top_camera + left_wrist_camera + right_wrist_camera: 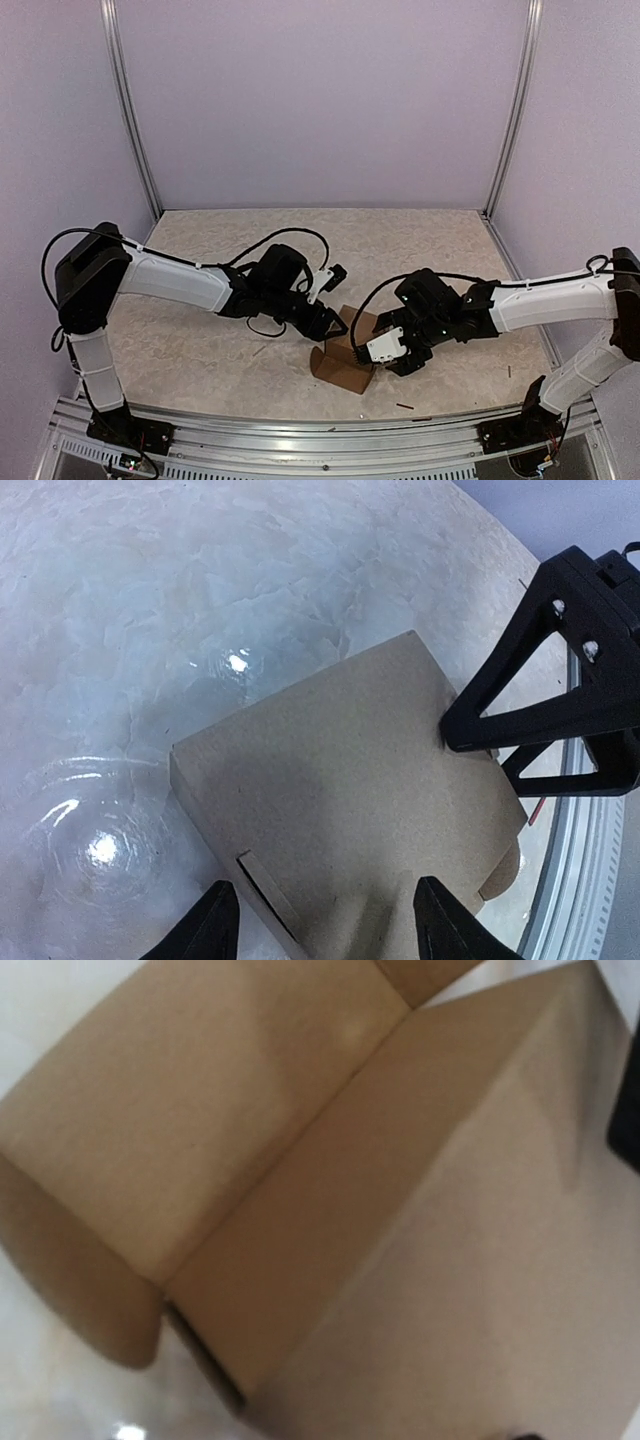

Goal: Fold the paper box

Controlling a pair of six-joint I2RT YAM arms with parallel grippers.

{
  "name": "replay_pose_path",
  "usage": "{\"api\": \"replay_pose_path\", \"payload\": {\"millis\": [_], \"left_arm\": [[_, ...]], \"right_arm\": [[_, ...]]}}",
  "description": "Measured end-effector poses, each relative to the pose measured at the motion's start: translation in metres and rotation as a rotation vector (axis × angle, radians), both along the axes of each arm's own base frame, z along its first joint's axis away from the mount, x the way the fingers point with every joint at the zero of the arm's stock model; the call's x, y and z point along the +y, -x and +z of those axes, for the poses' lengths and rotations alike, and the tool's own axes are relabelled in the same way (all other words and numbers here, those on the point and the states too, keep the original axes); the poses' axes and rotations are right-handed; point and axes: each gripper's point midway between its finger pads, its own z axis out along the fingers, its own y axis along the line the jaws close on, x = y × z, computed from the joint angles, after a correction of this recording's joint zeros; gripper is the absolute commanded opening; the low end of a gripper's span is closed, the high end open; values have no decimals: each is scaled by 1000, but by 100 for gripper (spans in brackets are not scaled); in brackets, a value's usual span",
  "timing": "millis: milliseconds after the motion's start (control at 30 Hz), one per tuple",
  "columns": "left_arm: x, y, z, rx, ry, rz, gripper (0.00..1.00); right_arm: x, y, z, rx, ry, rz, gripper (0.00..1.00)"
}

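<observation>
The brown paper box (343,364) lies partly folded on the table between the two arms, with a rounded flap at its near left. My left gripper (328,322) reaches it from the far left. In the left wrist view the box (340,780) fills the middle, and my left gripper (330,922) stands open with its fingers straddling the near end. My right gripper (478,750) touches the box's right edge with its fingers apart. The right wrist view is filled by the blurred box (330,1210), and that gripper's own fingers are hidden there.
Small dark stick scraps lie on the marbled table (200,300): one near the front edge (405,406), one at the right (508,371). Pale purple walls and metal posts enclose the table, and a metal rail (320,440) runs along the front.
</observation>
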Motion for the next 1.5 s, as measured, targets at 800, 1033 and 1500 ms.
{"api": "replay_pose_path", "payload": {"millis": [800,1033,1500], "left_arm": [[4,-54,14,-33,-20,22,66],[16,-8,9,40,-59,-22,56],[0,-20,-7,100,-51,-68,41]], "right_arm": [[7,-4,30,-25,-114,-55,78],[7,-2,27,-11,-113,-56,78],[-2,4,19,19,-67,-53,79]]}}
